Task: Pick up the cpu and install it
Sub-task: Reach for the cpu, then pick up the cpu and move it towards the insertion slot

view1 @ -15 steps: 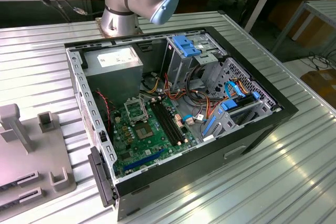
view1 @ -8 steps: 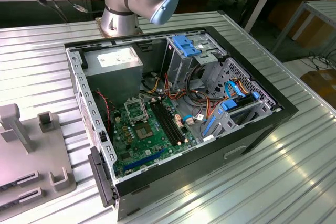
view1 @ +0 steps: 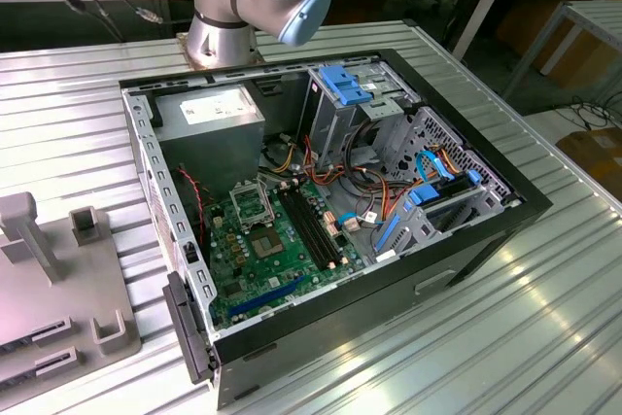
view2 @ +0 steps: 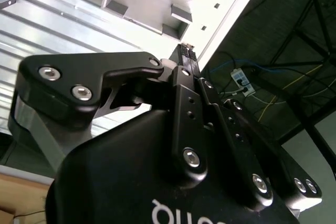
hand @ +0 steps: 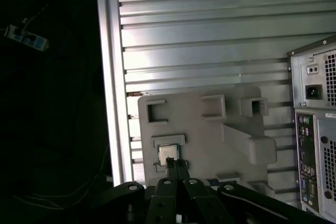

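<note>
The cpu (hand: 169, 153), a small silver-grey square, lies flat in a recess of the grey fixture plate (hand: 210, 129) on the ribbed metal table. In the first wrist view my gripper (hand: 176, 163) hangs well above the plate, its black fingertips lined up over the cpu's edge. The two fingers are pressed together with nothing between them, as the second wrist view also shows at the gripper (view2: 186, 52). The green motherboard (view1: 282, 250) lies inside the open computer case (view1: 466, 240), with its metal-framed socket (view1: 255, 203) showing a dark centre.
The arm's base (view1: 228, 31) stands behind the case. The grey fixture plate (view1: 58, 289) with raised blocks sits at the exterior view's left. Long black memory slots (view1: 313, 230), cables and blue drive brackets (view1: 350, 85) crowd the case. The table edge (hand: 110, 103) borders dark floor.
</note>
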Action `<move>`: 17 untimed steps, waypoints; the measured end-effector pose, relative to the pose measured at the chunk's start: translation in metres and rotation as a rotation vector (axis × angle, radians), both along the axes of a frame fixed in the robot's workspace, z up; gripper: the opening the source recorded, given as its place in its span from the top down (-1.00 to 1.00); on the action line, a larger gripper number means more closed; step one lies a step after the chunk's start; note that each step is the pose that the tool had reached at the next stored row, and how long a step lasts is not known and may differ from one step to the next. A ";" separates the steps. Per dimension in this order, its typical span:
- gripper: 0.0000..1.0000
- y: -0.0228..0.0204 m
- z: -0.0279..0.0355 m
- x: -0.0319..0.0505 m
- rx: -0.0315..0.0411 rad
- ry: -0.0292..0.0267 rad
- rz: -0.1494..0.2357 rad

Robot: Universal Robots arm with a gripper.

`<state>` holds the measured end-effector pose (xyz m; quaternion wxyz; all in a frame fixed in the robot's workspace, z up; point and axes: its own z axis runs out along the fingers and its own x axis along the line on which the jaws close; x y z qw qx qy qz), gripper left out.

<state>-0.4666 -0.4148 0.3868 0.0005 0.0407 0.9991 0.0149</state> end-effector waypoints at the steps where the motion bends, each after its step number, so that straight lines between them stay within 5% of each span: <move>1: 0.79 -0.0006 -0.0012 -0.0003 -0.0002 0.0040 0.000; 4: 0.79 -0.0018 -0.0041 -0.0011 -0.0002 0.0172 0.000; 6: 0.79 -0.0035 -0.0072 -0.0019 -0.0001 0.0313 0.000; 8: 0.79 -0.0052 -0.0085 -0.0024 -0.0002 0.0379 0.000; 17: 0.79 -0.0054 -0.0087 -0.0030 -0.0002 0.0390 0.000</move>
